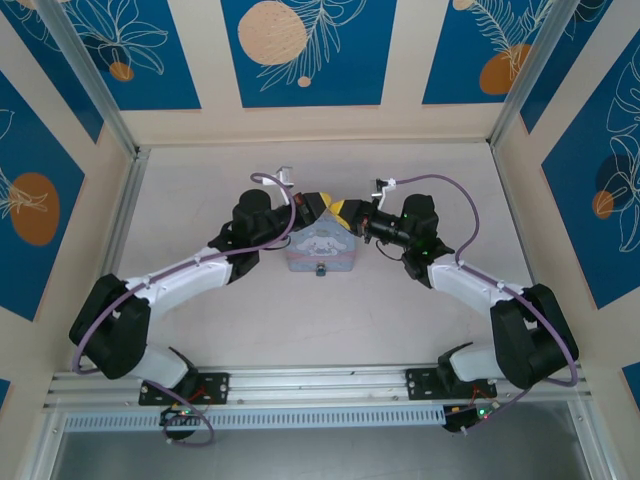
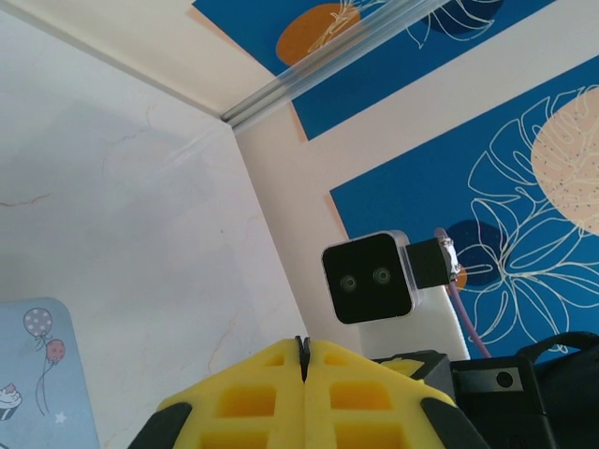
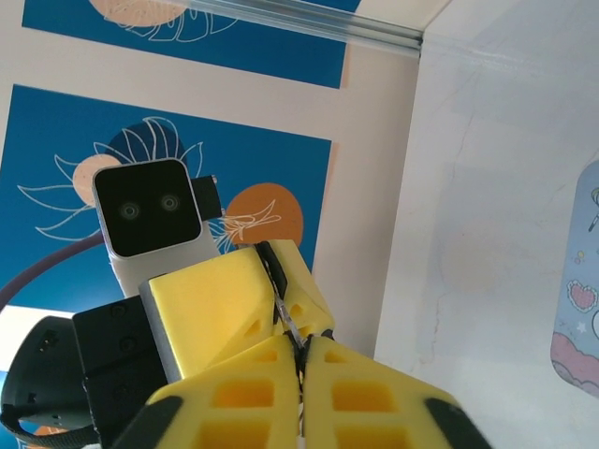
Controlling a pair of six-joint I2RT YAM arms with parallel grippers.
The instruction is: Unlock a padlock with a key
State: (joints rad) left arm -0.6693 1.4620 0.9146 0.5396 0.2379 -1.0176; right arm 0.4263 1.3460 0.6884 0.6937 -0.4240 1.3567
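Note:
My two grippers meet tip to tip above the pale blue cartoon tin. The left gripper is shut, with a thin dark sliver pinched at its tips. My right gripper is shut too. A thin metal strip, the key, runs from its tips up into the left gripper's yellow fingers, so both hold it. In the top view the left gripper and right gripper touch. A tiny dark thing at the tin's near edge looks like the padlock; it is too small for detail.
The tin shows at the lower left of the left wrist view and at the right edge of the right wrist view. Blue-and-cream panel walls close in the back and sides. An aluminium rail runs along the near edge.

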